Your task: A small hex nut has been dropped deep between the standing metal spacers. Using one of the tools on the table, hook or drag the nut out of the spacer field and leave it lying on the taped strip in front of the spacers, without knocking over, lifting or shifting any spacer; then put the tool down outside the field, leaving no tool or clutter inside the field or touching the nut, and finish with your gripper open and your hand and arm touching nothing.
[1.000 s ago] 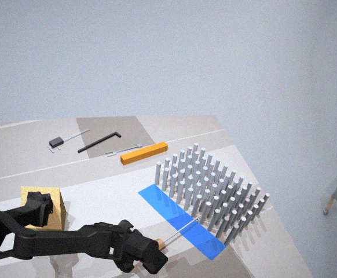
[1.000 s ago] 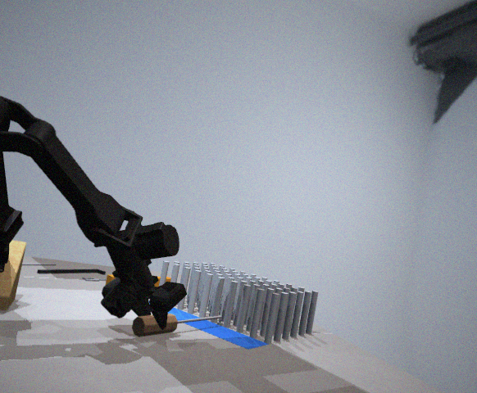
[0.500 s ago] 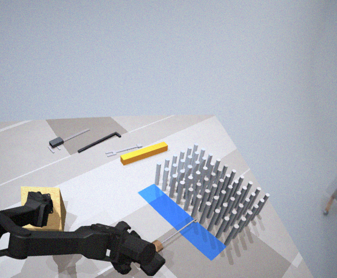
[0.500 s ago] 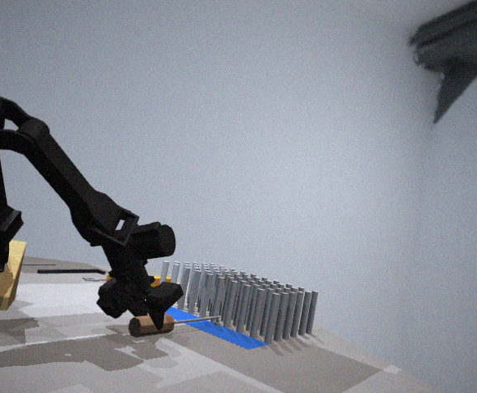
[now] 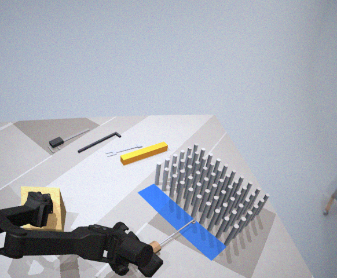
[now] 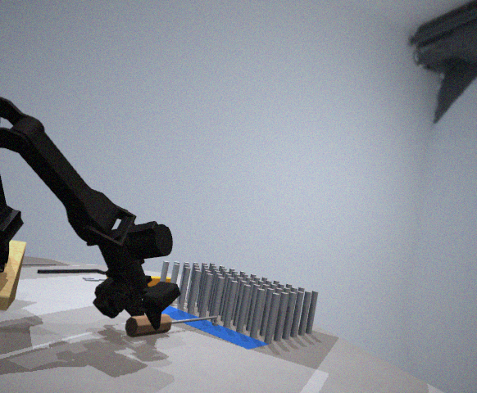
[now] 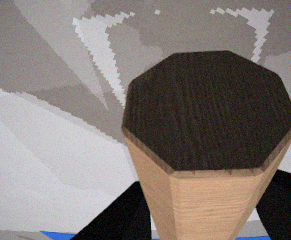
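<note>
Top view: the arm reaches in from the picture's left, stretched toward the desk's right edge.
Arm pose: in the exterior view its forearm slopes down from a high elbow, and the wrist bends steeply to bring the fingers low over the desk.
Fingers: partly open, closed on the wooden handle, one on each side.
Handle: roughly level, its dark end facing the wrist camera.
Rod: the thin metal rod runs from the handle across the blue tape, its tip near the front row of posts; contact cannot be told.
Posts: upright, grouped toward the desk's right edge, behind the tape.
Nut: too small or hidden to make out; its place cannot be told.
Yellow bar: this bar lies between the posts and the other tools, nearer the desk's far edge.
Other tools: a thin forked tool, a black bent rod and a black-handled tool lie apart toward the far left.
</note>
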Tool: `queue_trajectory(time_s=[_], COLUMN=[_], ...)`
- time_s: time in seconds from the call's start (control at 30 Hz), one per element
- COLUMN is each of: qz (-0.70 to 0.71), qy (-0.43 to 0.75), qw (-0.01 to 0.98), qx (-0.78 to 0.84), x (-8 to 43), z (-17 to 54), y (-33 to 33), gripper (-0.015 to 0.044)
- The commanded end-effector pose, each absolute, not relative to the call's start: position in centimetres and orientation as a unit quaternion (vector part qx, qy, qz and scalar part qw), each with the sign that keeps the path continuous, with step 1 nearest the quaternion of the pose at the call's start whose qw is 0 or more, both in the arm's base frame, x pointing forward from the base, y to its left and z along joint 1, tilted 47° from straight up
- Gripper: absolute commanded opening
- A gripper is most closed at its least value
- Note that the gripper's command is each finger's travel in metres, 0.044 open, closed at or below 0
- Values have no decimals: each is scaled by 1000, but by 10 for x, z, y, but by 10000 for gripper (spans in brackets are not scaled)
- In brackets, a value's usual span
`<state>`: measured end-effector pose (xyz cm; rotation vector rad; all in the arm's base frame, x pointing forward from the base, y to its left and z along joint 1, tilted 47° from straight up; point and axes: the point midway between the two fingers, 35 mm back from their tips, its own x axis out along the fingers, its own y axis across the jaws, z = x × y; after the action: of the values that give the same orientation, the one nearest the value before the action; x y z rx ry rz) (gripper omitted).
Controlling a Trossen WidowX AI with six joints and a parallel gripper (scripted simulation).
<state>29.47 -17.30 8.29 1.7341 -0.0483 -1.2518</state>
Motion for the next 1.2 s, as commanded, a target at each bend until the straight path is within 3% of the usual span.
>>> queue_trajectory(time_s=[0.0,0.77,1.17], qz=[-511,-510,-511], qy=[-18,-21,-18], qw=[482,480,482], qx=[712,713,711], x=[295,301,269], z=[85,97,112], y=[-171,-160,-161], gripper=[0,0,0])
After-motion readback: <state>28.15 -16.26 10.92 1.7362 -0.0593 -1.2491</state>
